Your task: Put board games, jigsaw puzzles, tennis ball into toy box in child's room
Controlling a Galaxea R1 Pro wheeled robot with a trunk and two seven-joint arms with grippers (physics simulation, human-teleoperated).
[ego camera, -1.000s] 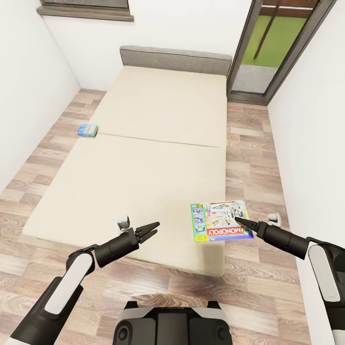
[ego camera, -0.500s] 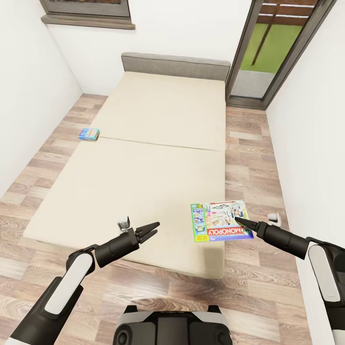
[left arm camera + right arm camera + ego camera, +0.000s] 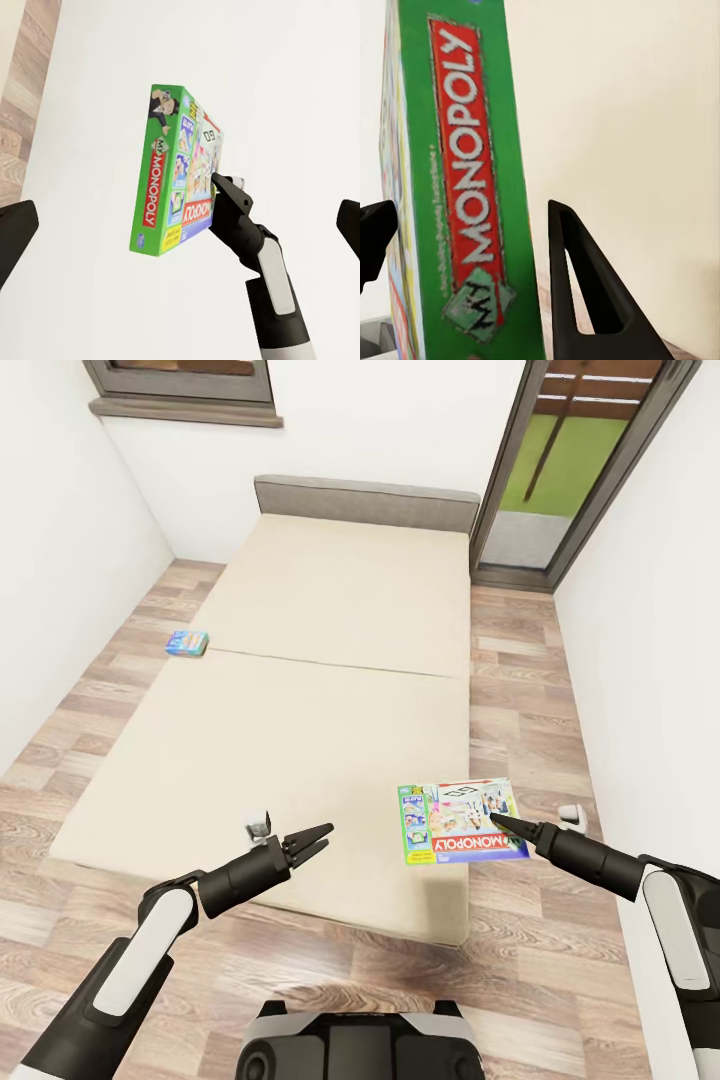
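Observation:
The Monopoly board game (image 3: 455,825) is a flat green, white and red box that hangs level above the near right corner of the bed (image 3: 320,690). My right gripper (image 3: 497,820) is shut on its right edge. In the right wrist view the box's green side (image 3: 465,187) sits between the two black fingers (image 3: 577,292). My left gripper (image 3: 322,837) is open and holds nothing, over the bed's near edge, well left of the box (image 3: 169,187). A small blue board game (image 3: 186,643) lies on the bed, at its left edge.
The cream bed with its grey headboard (image 3: 365,495) takes up the middle of a narrow room between white walls. A glass door (image 3: 560,470) stands at the back right and a window (image 3: 185,385) at the back left. A strip of wooden floor (image 3: 515,660) runs along the bed's right side.
The whole picture has shifted a little, so the camera has moved relative to the bed. Both arms and the held Monopoly box keep their places in the view.

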